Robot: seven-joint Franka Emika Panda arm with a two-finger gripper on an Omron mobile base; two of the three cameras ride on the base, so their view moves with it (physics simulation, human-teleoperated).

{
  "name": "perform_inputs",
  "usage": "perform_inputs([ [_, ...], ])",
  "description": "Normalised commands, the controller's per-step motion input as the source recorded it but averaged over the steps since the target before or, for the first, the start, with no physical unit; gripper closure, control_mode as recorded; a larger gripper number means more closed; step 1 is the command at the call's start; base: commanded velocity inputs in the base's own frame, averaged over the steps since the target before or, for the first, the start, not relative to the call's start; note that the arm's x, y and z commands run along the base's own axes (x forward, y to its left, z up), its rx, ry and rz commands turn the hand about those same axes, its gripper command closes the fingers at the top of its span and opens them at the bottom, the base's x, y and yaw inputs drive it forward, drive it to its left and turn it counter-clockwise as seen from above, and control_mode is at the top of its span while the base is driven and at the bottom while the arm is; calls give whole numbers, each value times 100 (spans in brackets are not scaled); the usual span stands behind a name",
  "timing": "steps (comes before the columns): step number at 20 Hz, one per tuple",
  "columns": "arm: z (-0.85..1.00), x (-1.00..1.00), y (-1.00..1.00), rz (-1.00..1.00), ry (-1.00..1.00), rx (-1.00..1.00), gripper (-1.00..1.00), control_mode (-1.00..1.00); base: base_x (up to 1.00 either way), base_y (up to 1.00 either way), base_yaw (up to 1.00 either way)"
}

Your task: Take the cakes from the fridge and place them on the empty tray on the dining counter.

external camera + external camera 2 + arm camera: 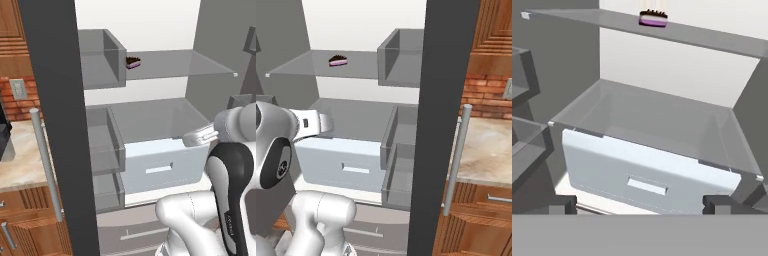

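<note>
Gripper (639, 204) is hovering spread wide before the drawer (647, 172), below the shelf (712, 42) where 1 cake (653, 18), seemingly chocolate, is sitting. Well out in front, it is clear of that shelf's front edge.

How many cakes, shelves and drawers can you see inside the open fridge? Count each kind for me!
Cake slices: 1, the cake slice on the upper shelf
Glass shelves: 2, the upper shelf and the lower shelf
Pale drawers: 1, the drawer under the lower shelf
Total: 4
</note>
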Motion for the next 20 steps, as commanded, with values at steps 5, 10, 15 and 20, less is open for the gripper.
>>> perform_inputs([
  [5,81,0,2,0,-1,-2,-100,-100,0,0,0],
  [10,84,0,18,0,2,-3,-100,-100,0,0,0],
  [15,28,3,19,-10,0,3,-100,-100,0,0,0],
  [20,0,0,1,-11,-2,18,-100,-100,0,0,0],
])
